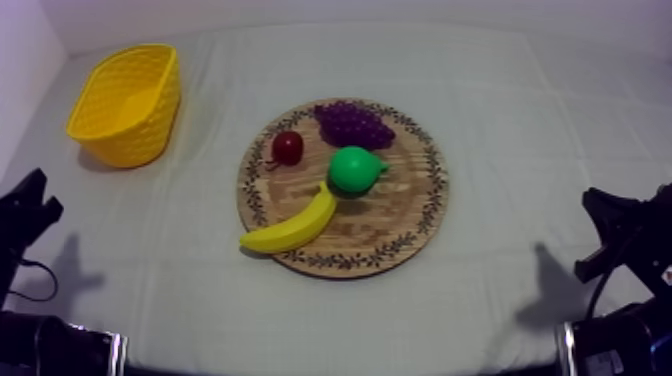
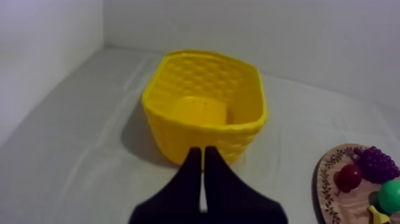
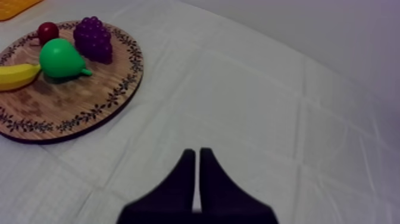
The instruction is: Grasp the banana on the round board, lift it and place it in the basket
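Left hand (image 2: 202, 150), basket (image 2: 196, 138), half-cropped board (image 2: 332, 199)

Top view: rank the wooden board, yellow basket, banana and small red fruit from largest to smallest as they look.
1. wooden board, by far the widest.
2. yellow basket; it sits farther back, so it may look smaller than it is.
3. banana.
4. small red fruit.

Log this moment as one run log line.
banana: on wooden board, one end past rim | yellow basket: empty | left gripper: shut, facing basket | right gripper: shut, over cloth | pick: not begun
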